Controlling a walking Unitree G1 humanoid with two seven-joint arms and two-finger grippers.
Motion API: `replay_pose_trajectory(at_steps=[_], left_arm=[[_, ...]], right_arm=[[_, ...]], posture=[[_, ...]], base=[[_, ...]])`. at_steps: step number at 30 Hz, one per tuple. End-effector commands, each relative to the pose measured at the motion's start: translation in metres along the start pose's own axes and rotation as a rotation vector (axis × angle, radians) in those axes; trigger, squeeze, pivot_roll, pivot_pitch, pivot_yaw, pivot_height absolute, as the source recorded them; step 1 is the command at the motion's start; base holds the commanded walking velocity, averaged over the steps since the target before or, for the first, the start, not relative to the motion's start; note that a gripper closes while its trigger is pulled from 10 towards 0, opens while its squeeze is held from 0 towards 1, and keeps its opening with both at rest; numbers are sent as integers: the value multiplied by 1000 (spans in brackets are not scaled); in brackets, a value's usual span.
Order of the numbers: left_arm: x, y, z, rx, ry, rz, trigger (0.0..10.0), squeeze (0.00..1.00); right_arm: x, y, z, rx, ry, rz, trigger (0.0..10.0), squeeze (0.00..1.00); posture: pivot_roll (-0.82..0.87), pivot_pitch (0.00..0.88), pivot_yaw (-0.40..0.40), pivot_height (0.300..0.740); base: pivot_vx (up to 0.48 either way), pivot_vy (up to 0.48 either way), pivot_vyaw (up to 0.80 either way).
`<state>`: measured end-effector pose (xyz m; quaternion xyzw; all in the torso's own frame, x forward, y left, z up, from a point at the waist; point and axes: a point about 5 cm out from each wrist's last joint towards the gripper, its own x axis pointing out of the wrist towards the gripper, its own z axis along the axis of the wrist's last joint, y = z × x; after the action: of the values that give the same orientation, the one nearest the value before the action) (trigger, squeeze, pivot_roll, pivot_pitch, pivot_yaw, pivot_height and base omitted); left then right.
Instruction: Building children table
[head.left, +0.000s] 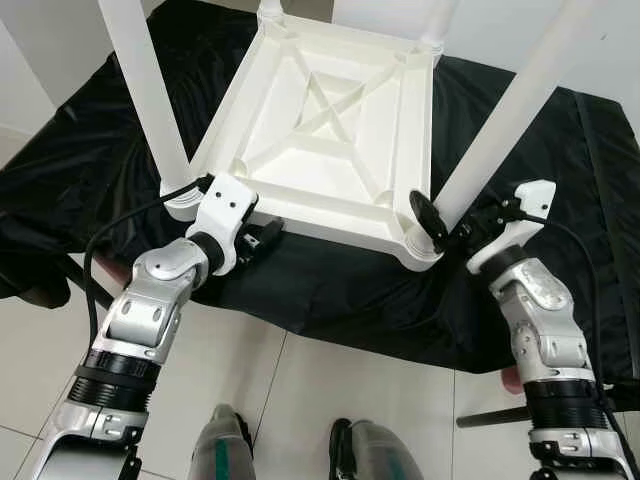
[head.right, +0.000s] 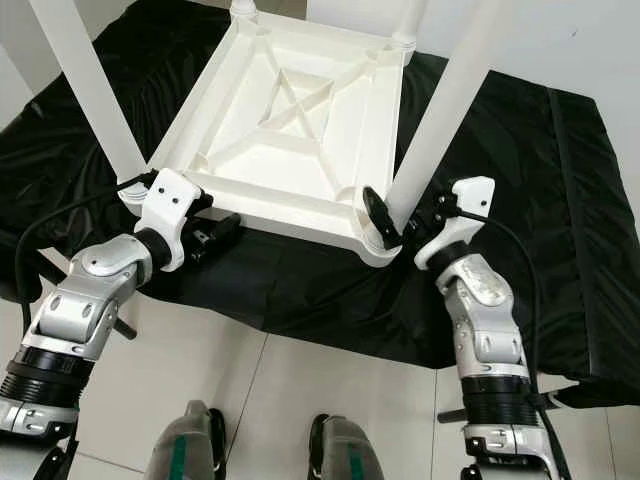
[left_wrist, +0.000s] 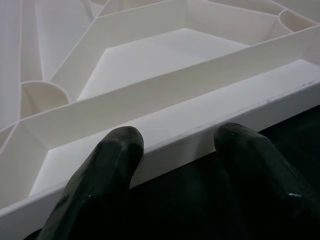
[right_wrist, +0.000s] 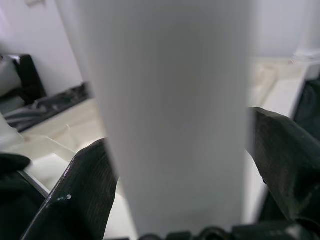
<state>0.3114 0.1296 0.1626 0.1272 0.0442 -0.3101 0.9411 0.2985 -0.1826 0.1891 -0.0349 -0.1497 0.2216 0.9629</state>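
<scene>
Four cameras: a stereo head pair looking down, and one on each wrist looking along its tool.

The two head views look forward and steeply down from above onto the upturned table (head.left: 330, 130) lying on a black cloth (head.left: 330, 290), with both arms, the robot's feet and the tiled floor (head.left: 250, 390) below; they share almost the whole scene, the right eye's picture being slightly offset. The left wrist camera sits very close to the table rim (left_wrist: 200, 140), facing across the ribbed underside between the left tool (left_wrist: 175, 150) fingers. The right wrist camera faces a leg (right_wrist: 175, 110) at very close range, between the right tool (right_wrist: 177, 180) fingers.
</scene>
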Motion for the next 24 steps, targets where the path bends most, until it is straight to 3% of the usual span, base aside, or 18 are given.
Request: replay_pose_trajectory(at_steps=[1, 2, 7, 11, 13, 18, 24], left_arm=[[0, -6, -3, -12, 13, -24, 10000, 0], [-1, -5, -4, -9, 21, -15, 10000, 0], [-3, -2, -7, -14, 35, -9, 10000, 0], [-4, 2, -11, -14, 55, 1, 10000, 0], [-4, 2, -11, -14, 55, 1, 10000, 0], [-1, 3, -13, -20, 63, -9, 10000, 0], [3, 7, -15, -37, 74, -10, 10000, 0]], right_arm=[[2, 2, 4, 9, -13, 5, 10000, 0], [7, 8, 17, 34, -60, 27, 10000, 0], [12, 11, 28, 38, -101, 42, 10000, 0], [26, 8, 62, 24, -221, -2, 10000, 0], [26, 8, 62, 24, -221, -2, 10000, 0], [33, 5, 96, 20, -347, -48, 10000, 0], [34, 10, 116, 26, -435, -89, 10000, 0]], posture=[[-7, 136, -60, 740], [-2, 135, -56, 740], [-3, 133, -49, 740], [-5, 127, -43, 740], [-5, 127, -43, 740], [-12, 117, -31, 740], [-19, 113, -18, 740]], base=[[0, 0, 0], [0, 0, 0], [0, 0, 0], [0, 0, 0], [0, 0, 0], [0, 0, 0], [0, 0, 0]])
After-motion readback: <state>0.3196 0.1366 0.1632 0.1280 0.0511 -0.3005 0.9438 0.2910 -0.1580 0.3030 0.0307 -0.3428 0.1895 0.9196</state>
